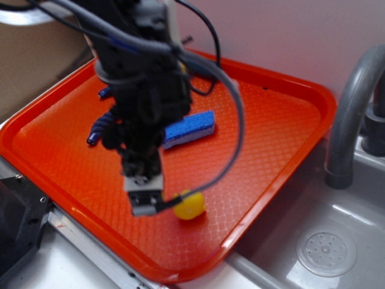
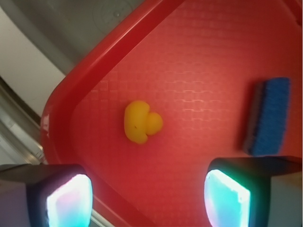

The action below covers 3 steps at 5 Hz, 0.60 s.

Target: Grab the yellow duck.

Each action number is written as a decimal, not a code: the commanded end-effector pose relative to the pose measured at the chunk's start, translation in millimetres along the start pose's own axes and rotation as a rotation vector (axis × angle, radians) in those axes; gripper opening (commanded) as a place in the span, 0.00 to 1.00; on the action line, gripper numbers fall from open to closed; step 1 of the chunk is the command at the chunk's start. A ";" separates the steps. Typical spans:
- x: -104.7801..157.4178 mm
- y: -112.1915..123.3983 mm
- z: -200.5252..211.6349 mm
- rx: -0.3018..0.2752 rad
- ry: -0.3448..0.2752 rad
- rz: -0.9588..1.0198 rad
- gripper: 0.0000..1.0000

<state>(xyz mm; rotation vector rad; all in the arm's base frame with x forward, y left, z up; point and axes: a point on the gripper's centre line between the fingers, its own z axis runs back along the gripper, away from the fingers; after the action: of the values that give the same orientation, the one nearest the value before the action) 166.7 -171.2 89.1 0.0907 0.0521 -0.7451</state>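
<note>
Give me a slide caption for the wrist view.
Open gripper hovering above the yellow duck on the red tray, blue sponge off to one side.

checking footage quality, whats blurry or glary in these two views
Exterior view: the arm and claw are motion-blurred, while the yellow duck and blue sponge look only slightly soft. Wrist view: the duck and red tray are fairly clear, but the near claw fingers are blurred, their pads glowing washed-out cyan.
</note>
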 end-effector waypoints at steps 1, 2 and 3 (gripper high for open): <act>8.9 -4.0 -22.2 -0.011 0.037 0.015 1.00; 10.5 -1.7 -35.2 -0.009 0.075 0.013 1.00; 13.7 -2.8 -45.3 -0.012 0.102 0.001 1.00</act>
<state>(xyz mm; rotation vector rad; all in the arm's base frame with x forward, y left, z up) 172.6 -173.2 34.9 0.1381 0.1984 -0.7481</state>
